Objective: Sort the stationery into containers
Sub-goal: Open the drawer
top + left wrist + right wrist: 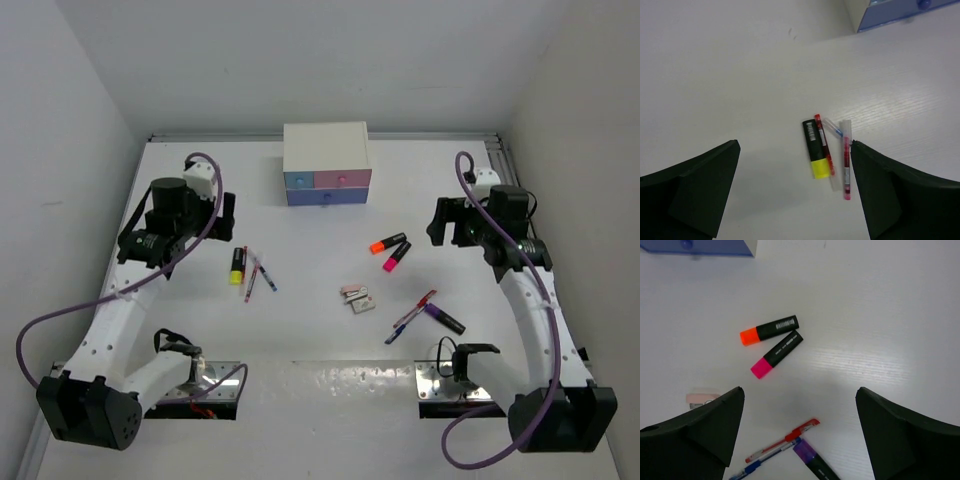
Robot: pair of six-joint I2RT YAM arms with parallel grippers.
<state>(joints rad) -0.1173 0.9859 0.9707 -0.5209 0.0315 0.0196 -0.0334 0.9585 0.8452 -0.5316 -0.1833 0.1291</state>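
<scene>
The white cabinet (326,150) stands at the back with its light-blue (298,180), pink (342,179) and periwinkle (328,197) drawers shut. My left gripper (794,145) hangs open and empty above a yellow highlighter (815,148), two red pens (845,160) and a blue pen (831,127). My right gripper (800,390) is also open and empty, over the table between an orange highlighter (769,330), a pink highlighter (776,354), a red pen (782,440), a blue pen (765,461) and a purple highlighter (812,462). A pink stapler and a small box of staples lie mid-table.
White walls close in the table on the left, back and right. The two arm bases are bolted to metal plates (330,380) along the near edge. Purple cables (40,335) loop beside each arm.
</scene>
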